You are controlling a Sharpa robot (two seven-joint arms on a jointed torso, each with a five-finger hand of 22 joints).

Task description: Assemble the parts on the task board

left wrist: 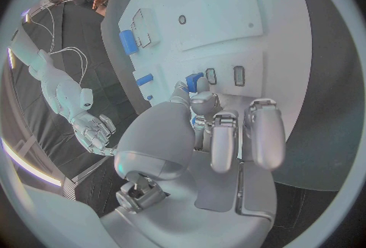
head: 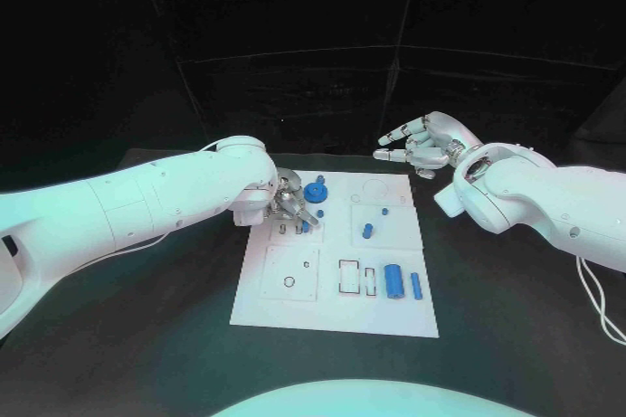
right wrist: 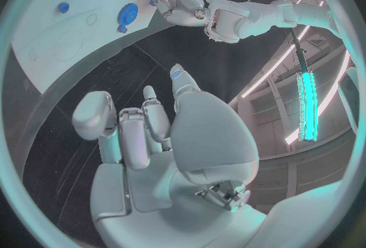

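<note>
The white task board (head: 336, 295) lies in the middle of the black table. My left hand (head: 287, 205) is down on its far left corner and pinches a small blue part (left wrist: 194, 82) between thumb and fingertip, right against the board's slots. A round blue gear-like part (head: 316, 194) stands just beside that hand. Loose on the board are a small blue peg (head: 369, 229), a blue cylinder (head: 393, 279) and a blue bar (head: 416, 286). My right hand (head: 420, 144) hangs in the air beyond the board's far right corner, fingers apart and holding nothing.
Outlined recesses and small holes mark the board's near left part (head: 289, 274). In the right wrist view the board (right wrist: 53, 47) lies well away from my right hand (right wrist: 152, 132). Black table (head: 522, 326) surrounds the board on all sides.
</note>
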